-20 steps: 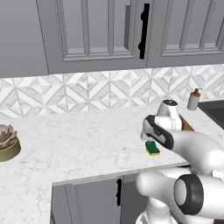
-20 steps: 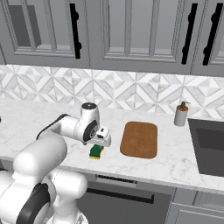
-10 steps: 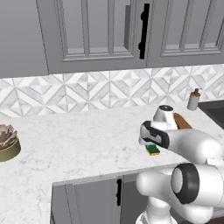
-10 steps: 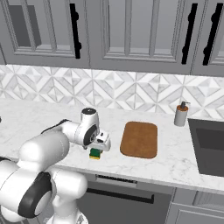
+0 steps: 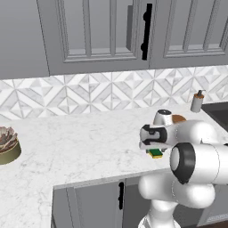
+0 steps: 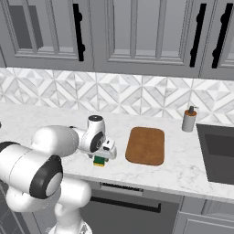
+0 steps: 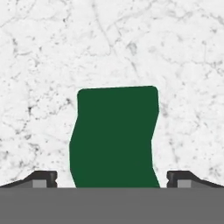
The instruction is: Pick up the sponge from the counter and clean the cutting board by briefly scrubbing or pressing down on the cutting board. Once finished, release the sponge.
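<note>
The sponge (image 7: 114, 135) lies dark green side up on the white marble counter (image 5: 80, 142), close to its front edge. My gripper (image 7: 113, 179) is open directly above it, one dark fingertip (image 7: 43, 178) on each side and clear of the block. From the base cameras the sponge (image 5: 156, 153) (image 6: 99, 161) peeks out green and yellow under my hand (image 6: 106, 151). The orange-brown cutting board (image 6: 145, 145) lies flat to the right of the sponge, apart from it; a sliver of the board (image 5: 179, 118) shows behind my arm.
A soap bottle (image 6: 188, 119) stands behind the board near the backsplash, and a dark sink (image 6: 219, 153) opens at the far right. A bowl with a plant (image 5: 6, 144) sits at the counter's left end. Grey wall cabinets hang overhead.
My hand has come down closer over the sponge and the arm has folded lower. Sponge and board have not moved.
</note>
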{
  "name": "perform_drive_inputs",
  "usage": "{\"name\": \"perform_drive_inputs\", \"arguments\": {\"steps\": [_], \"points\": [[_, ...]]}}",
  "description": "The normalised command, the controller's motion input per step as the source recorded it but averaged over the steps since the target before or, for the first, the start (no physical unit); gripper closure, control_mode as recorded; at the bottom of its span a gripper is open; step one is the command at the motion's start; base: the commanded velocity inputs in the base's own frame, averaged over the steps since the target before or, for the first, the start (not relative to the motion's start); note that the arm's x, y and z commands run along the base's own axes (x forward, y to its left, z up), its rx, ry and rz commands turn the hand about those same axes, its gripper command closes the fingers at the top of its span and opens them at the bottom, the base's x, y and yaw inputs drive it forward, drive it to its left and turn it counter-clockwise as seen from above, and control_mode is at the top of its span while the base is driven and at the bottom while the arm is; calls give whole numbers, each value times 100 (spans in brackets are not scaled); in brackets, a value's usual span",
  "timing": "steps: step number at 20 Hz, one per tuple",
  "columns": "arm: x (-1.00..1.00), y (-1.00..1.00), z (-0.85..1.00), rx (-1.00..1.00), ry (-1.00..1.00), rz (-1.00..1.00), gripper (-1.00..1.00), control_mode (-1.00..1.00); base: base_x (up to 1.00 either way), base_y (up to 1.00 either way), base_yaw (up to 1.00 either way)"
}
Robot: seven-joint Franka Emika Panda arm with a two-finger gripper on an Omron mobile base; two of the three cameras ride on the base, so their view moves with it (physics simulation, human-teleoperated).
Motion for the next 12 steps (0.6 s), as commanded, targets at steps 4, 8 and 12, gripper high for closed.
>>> {"name": "perform_drive_inputs", "arguments": {"steps": [4, 8, 12], "points": [[11, 0, -27, 0, 0, 0, -100, -100, 0, 0, 0], [6, 0, -26, 0, 0, 0, 100, -100, 0, 0, 0], [0, 0, -5, 0, 0, 0, 100, -100, 0, 0, 0]]}}
